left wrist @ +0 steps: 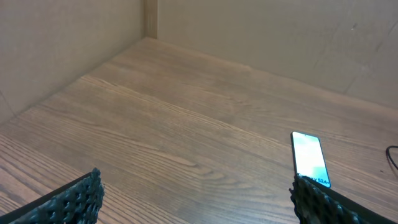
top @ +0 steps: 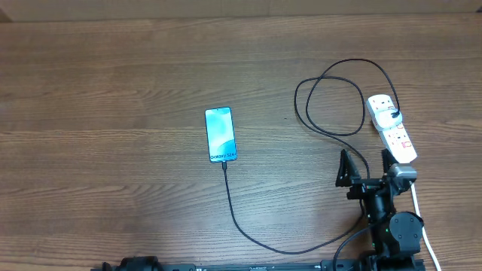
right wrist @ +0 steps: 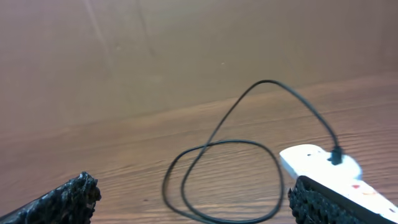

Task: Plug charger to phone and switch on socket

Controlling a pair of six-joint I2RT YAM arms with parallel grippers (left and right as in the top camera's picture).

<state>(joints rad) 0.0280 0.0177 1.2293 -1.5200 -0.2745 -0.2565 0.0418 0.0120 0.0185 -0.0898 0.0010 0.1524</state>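
Note:
The phone [top: 219,135] lies flat mid-table with its blue-teal screen up; it also shows in the left wrist view [left wrist: 309,157]. The black charger cable [top: 241,226] meets the phone's near end, runs along the front, then loops [right wrist: 217,180] to a white adapter [top: 387,114] on the socket. The white socket [top: 395,128] lies at the right and also shows in the right wrist view [right wrist: 311,160]. My right gripper [top: 365,167] is open and empty, just in front of the socket [right wrist: 193,202]. My left gripper [left wrist: 199,202] is open and empty, high over bare wood, with the phone beyond its right finger.
Tan cardboard walls [left wrist: 249,31] enclose the wooden table [top: 113,113] at the back and left. The socket's white cord [top: 423,226] runs toward the front edge past the right arm's base [top: 395,229].

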